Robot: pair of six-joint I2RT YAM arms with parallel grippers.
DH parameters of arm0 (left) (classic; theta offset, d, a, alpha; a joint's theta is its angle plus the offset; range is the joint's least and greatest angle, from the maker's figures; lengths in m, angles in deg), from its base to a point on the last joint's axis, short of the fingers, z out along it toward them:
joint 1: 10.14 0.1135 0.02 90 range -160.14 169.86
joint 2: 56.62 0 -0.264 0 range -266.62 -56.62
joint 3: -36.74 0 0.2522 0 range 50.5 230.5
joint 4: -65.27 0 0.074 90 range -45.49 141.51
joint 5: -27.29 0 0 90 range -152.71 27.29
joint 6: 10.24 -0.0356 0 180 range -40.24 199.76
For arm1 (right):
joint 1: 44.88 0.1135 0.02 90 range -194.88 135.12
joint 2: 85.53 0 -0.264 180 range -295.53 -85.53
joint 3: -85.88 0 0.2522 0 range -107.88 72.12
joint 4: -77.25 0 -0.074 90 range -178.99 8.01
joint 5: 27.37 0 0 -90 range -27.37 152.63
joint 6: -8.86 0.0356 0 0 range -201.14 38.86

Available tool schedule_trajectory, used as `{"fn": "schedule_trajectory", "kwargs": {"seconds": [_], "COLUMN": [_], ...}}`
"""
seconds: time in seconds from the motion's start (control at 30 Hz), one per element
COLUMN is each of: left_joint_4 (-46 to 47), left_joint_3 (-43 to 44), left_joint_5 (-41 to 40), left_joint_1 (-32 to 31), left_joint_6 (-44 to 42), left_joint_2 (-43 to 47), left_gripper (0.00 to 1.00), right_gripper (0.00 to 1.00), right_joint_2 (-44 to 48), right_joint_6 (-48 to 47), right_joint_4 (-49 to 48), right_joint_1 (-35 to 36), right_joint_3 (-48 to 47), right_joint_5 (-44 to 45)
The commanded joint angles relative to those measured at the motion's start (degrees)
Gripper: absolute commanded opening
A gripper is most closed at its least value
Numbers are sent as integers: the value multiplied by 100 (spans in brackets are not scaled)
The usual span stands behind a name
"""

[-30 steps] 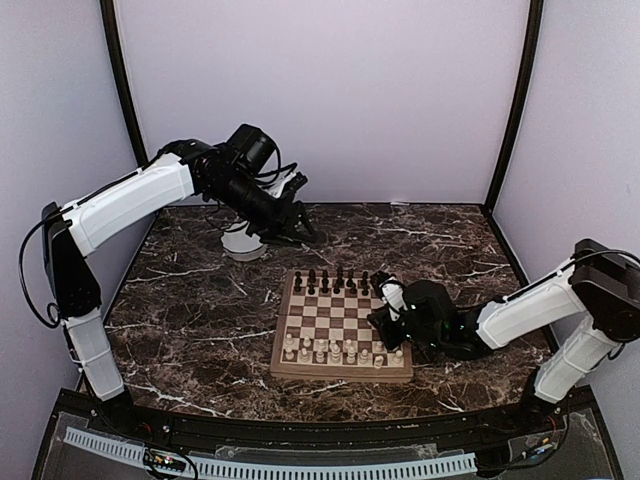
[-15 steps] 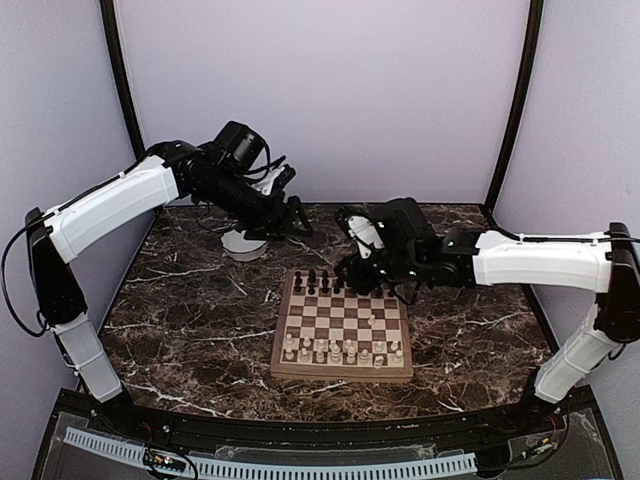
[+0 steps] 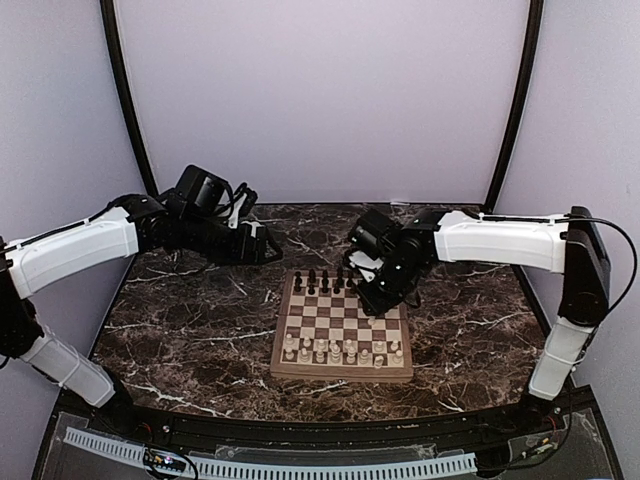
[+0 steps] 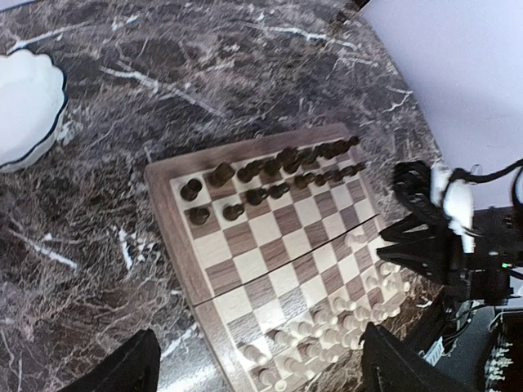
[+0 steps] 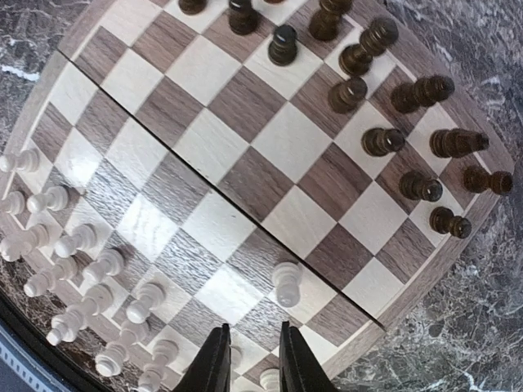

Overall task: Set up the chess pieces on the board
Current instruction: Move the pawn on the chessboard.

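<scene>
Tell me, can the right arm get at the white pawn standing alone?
Probably yes: the right gripper hangs over the board with the lone white pawn just ahead of its fingertips, bare squares around it.

Dark brown marble-look table [image 3: 190, 330] with white veins, faint sheen on it. Plain pale lavender back wall [image 3: 320, 90] at 12 o'clock. One side wall [image 3: 50, 120] at 9 o'clock and another side wall [image 3: 590, 120] at 3 o'clock, same pale colour. Black post [image 3: 125, 90] in the back corner at 11 o'clock, second black post [image 3: 515, 100] at 1 o'clock, both leaning slightly outward toward the top. Black rail [image 3: 300, 428] along the table's edge at 6 o'clock, white slotted strip [image 3: 300, 467] just beyond it. Light is even and soft, shadows weak.
</scene>
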Motion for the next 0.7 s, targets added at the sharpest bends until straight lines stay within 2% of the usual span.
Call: {"fn": "schedule_trajectory", "kwargs": {"seconds": [0.0, 0.43, 0.67], "left_joint_4": [656, 418, 388], "left_joint_3": [68, 220, 213], "left_joint_5": [258, 390, 416], "left_joint_1": [8, 16, 16], "left_joint_6": [104, 210, 230], "left_joint_2": [177, 24, 8], "left_gripper": [86, 84, 83], "right_gripper": [22, 28, 27], "right_joint_2": [-154, -552, -832], "right_joint_6": [-3, -301, -368], "right_joint_4": [321, 240, 292], "right_joint_1": [-392, -609, -617], "right_joint_3": [13, -213, -417], "right_joint_5": [-331, -891, -781]}}
